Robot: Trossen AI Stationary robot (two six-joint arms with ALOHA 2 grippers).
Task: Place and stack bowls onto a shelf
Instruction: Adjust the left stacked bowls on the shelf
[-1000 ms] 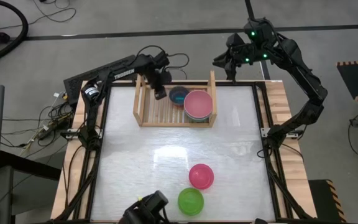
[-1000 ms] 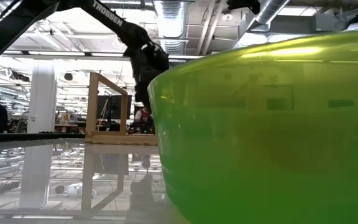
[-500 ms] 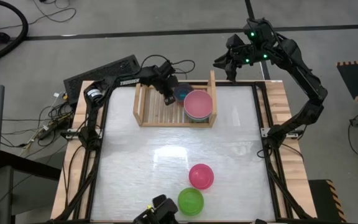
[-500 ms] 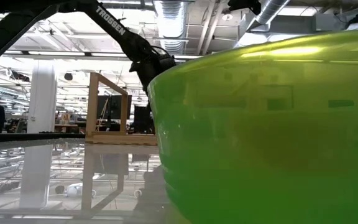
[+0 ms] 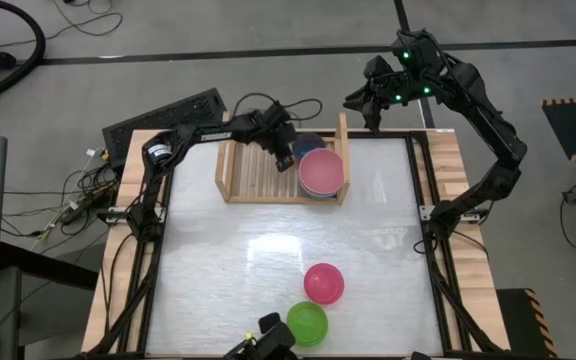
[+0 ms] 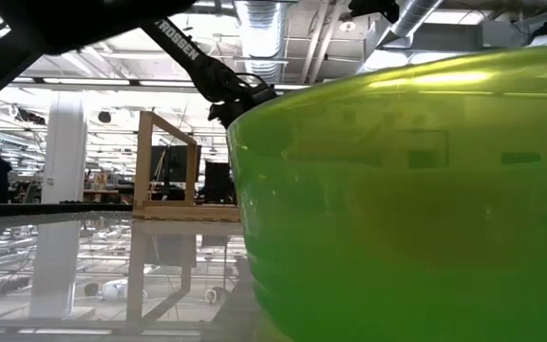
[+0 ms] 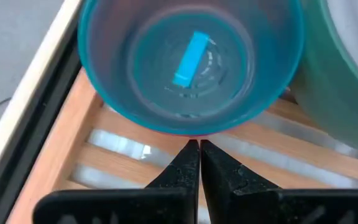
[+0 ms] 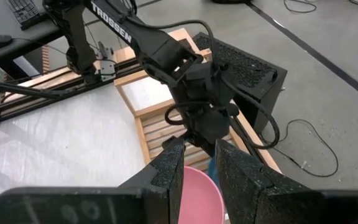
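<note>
The wooden shelf (image 5: 251,176) stands at the table's far edge. On its right part sits a pink bowl (image 5: 321,172) stacked in a teal one (image 7: 344,74). Beside it is a small teal-blue bowl (image 7: 191,62) with a red rim showing under it. My left gripper (image 5: 288,153) hangs beside that small bowl, shut; in the left wrist view the left gripper (image 7: 199,148) has its tips at the bowl's rim. My right gripper (image 8: 199,163) is open, waiting high beyond the table's far right corner. A magenta bowl (image 5: 323,283) and a lime bowl (image 5: 306,323) rest on the table near its near edge. My left gripper's shut fingertips (image 7: 191,152) stand right at the rim of the teal-blue bowl (image 7: 188,129), on the side toward the shelf's bare slats. The fingers slant down from the table's left. Whether they touch the rim I cannot tell.
The shelf's left part (image 7: 135,168) is bare slats between raised side walls (image 5: 221,160). The lime bowl (image 6: 397,190) fills most of the low view. The white table top (image 5: 268,250) lies between the shelf and the two loose bowls.
My left gripper has moved along the shelf toward the table's right, from over the bare slats to beside the small teal-blue bowl next to the pink stack, and its arm has stretched out lower over the shelf. The right arm kept still.
</note>
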